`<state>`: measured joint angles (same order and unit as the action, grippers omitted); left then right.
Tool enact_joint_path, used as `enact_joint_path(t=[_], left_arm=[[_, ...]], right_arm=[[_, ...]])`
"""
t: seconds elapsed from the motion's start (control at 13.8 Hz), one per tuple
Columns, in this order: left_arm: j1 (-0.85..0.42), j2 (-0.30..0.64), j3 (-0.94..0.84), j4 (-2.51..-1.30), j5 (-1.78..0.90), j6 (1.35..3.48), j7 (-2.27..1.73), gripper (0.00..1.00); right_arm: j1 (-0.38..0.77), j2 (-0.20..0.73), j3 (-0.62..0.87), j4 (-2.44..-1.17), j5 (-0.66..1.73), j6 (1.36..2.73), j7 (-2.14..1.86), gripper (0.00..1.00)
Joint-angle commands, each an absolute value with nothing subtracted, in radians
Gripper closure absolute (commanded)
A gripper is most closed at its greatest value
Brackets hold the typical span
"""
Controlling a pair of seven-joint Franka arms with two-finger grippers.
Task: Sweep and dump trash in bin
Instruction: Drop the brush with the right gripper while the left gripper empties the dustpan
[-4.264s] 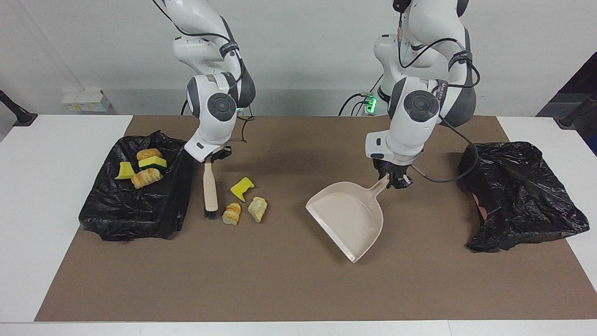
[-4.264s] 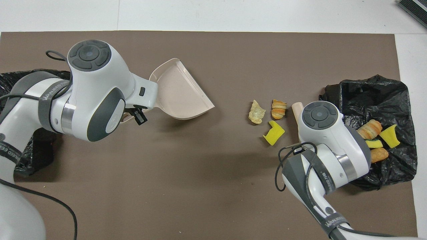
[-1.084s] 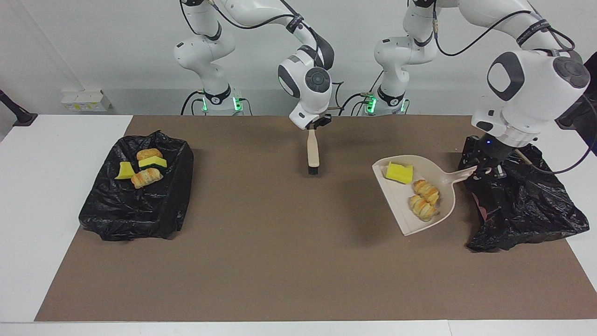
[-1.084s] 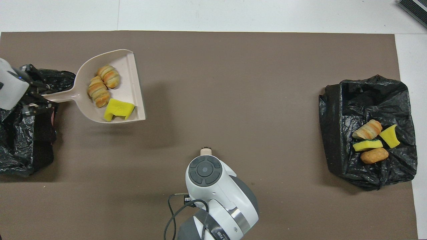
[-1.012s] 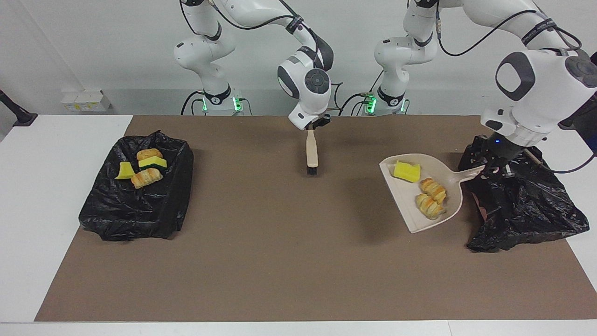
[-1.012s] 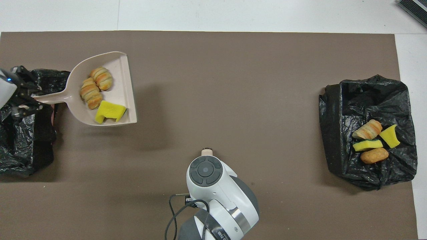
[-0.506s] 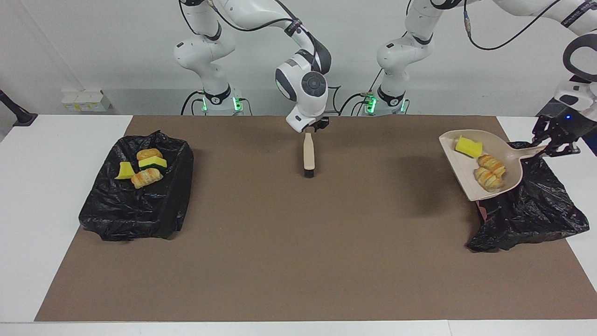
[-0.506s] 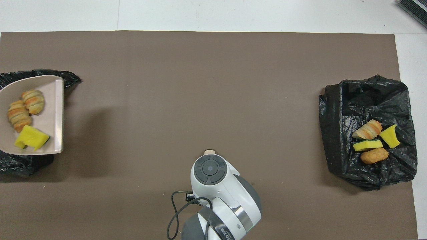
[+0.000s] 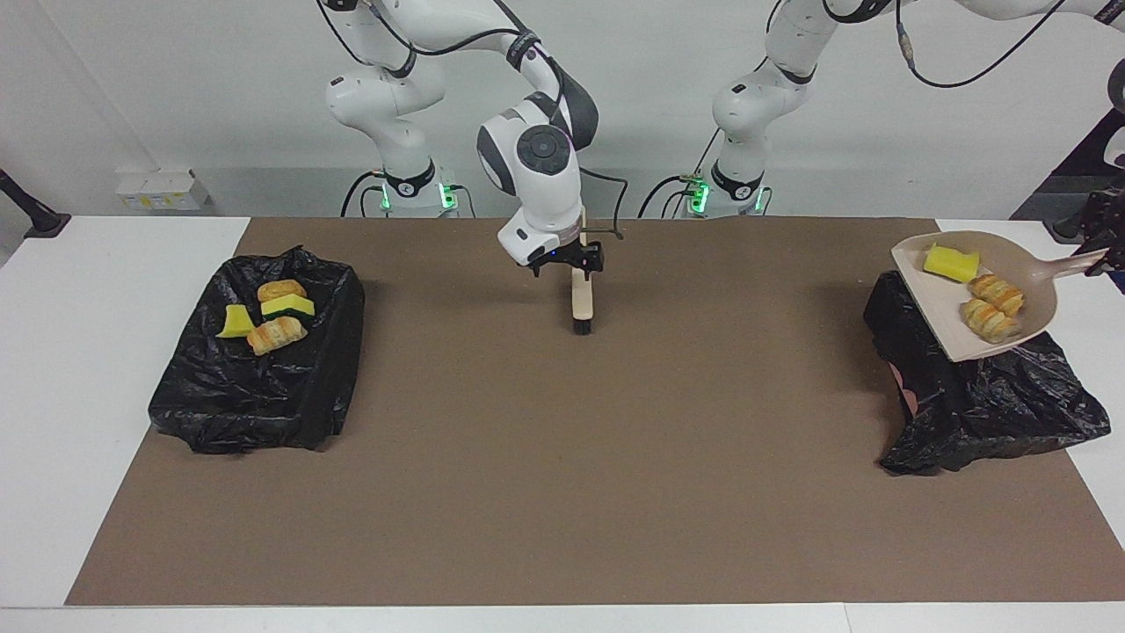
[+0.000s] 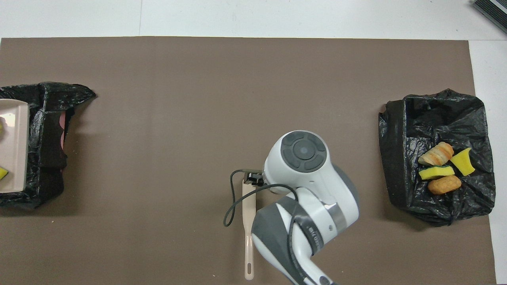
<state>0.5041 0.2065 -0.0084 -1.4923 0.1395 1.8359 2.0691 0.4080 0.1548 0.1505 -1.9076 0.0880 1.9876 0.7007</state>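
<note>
Left end effector [image 9: 1109,253] pinches loaded dustpan [image 9: 945,303] over bin bag [image 9: 984,404]; right end effector [image 9: 567,262] spread over brush [image 9: 581,303]

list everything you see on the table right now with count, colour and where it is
dustpan: 1, beige, held up over the black bag at the left arm's end
trash in the dustpan: 3, one yellow sponge chunk, two orange-striped pieces
bin bag: 1, black, left arm's end of the table
second bag: 1, black, right arm's end
trash on the second bag: 4, yellow chunk, yellow-and-green sponge, brown roll, striped piece
brush: 1, beige handle, dark bristles, lying mid-table near the robots
mat: 1, brown, covers the table
right gripper: at the brush handle
left gripper: at the picture's edge, on the dustpan handle
</note>
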Motion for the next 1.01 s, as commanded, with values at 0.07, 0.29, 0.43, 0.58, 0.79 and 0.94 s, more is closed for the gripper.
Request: enact_joint_path(t=[0.07, 0.29, 0.43, 0.58, 0.79, 0.94], left_arm=[[0.492, 0.233, -0.008, -1.471, 0.332, 2.013, 2.054, 1.00], [0.465, 0.215, -0.008, -1.546, 0.532, 2.164, 2.027, 1.00], [0.445, 0.192, -0.008, -1.590, 0.639, 2.178, 1.943, 1.00], [0.402, 0.135, -0.009, -1.682, 0.814, 2.178, 1.724, 1.00], [0.370, 0.072, -0.009, -1.776, 0.990, 2.163, 1.484, 1.00], [0.364, 0.064, -0.012, -1.775, 1.099, 2.140, 1.473, 1.00]], right_arm=[[0.273, 0.129, 0.163, -1.881, 0.008, 1.985, 0.654, 0.00], [0.241, 0.109, 0.161, -1.876, -0.020, 1.985, 0.626, 0.00], [0.224, 0.109, 0.163, -1.844, -0.052, 1.977, 0.621, 0.00], [0.219, 0.100, 0.163, -1.839, -0.052, 1.973, 0.606, 0.00], [0.201, 0.100, 0.160, -1.839, -0.054, 1.971, 0.559, 0.00], [0.183, 0.092, 0.160, -1.821, -0.055, 1.968, 0.520, 0.00]])
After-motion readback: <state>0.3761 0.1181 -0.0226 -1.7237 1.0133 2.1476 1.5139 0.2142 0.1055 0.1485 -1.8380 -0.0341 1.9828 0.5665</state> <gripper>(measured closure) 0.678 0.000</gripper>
